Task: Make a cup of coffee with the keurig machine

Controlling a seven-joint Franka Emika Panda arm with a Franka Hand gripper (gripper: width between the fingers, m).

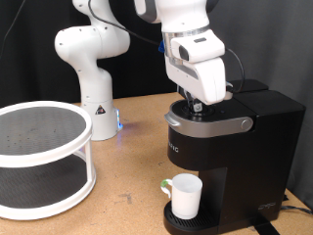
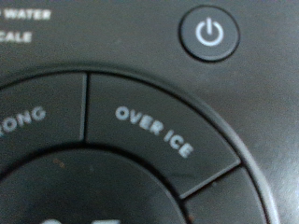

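Observation:
The black keurig machine (image 1: pixel 230 147) stands at the exterior view's right, lid down, with its silver-grey band around the top. The white cup (image 1: pixel 184 195) stands on the round drip tray under the brew head. My gripper (image 1: pixel 197 106) points straight down and its fingertips rest on or just above the machine's top button panel. The wrist view is filled by that panel from very close: a round power button (image 2: pixel 209 34) and an "OVER ICE" button segment (image 2: pixel 154 131). No fingers show in the wrist view.
A white two-tier round rack (image 1: pixel 39 157) stands at the exterior view's left. The white robot base (image 1: pixel 90 78) is behind it. A black cable (image 1: pixel 293 201) runs along the table behind the machine on the right.

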